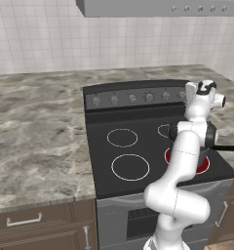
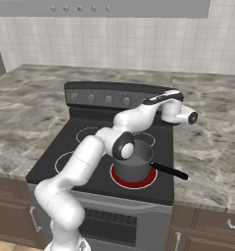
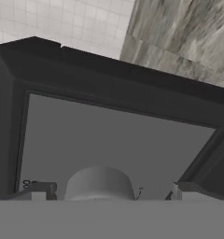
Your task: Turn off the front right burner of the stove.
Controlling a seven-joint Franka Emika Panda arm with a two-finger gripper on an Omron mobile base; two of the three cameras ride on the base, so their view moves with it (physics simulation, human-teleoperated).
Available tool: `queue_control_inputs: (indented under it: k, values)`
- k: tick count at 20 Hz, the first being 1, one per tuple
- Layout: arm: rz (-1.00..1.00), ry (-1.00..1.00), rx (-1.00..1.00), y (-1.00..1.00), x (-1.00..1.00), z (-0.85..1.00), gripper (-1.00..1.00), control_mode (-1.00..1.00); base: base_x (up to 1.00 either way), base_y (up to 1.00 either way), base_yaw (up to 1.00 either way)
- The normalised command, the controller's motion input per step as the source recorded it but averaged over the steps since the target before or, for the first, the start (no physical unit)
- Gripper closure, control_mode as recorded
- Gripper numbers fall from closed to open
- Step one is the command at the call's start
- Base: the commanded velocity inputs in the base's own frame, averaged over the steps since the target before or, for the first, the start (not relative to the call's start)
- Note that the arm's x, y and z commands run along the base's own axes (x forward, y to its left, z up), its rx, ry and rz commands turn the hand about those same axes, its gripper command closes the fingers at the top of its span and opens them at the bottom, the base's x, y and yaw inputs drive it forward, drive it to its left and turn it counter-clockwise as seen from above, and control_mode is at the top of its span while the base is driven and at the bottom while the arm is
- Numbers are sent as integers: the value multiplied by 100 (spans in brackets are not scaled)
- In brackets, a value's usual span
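Your front right burner (image 2: 134,182) sits at the near right of the stove (image 1: 138,146), a large circle glowing red on the black glass. From the right base view you see a grey pot (image 2: 132,164) standing on it, its black handle (image 2: 168,171) pointing out to the right over the cooktop edge; from the left base view the arm covers most of that burner (image 1: 203,166), leaving you a red sliver and the handle tip. The arm rises from the near side, bends at the elbow over the burner, and reaches far and right to the raised control panel (image 2: 109,95) with its row of small grey knobs. The hand view puts you close against that panel: a rounded grey knob (image 3: 100,183) lies between the two finger tips of the gripper (image 3: 107,190), which stand apart on either side of it; you cannot tell whether they touch it. Around the stove runs a mottled grey-brown stone counter (image 1: 36,132), with white tiled wall (image 1: 50,34) beyond.
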Motion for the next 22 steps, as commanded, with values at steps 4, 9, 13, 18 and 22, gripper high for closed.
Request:
queue_control_inputs:
  k: [4, 9, 13, 18, 22]
  values:
    - [0, -1, 0, 25, 0, 0, -100, -100, 0, 0, 0]
    - [0, -1, 0, 36, 2, 0, -100, -100, 0, 0, 0]
    - [0, 0, 0, 26, 13, 0, -100, -100, 0, 0, 0]
    - [0, -2, 0, 4, 36, 0, -100, -100, 0, 0, 0]
    - [0, -3, 0, 0, 42, 0, -100, -100, 0, 0, 0]
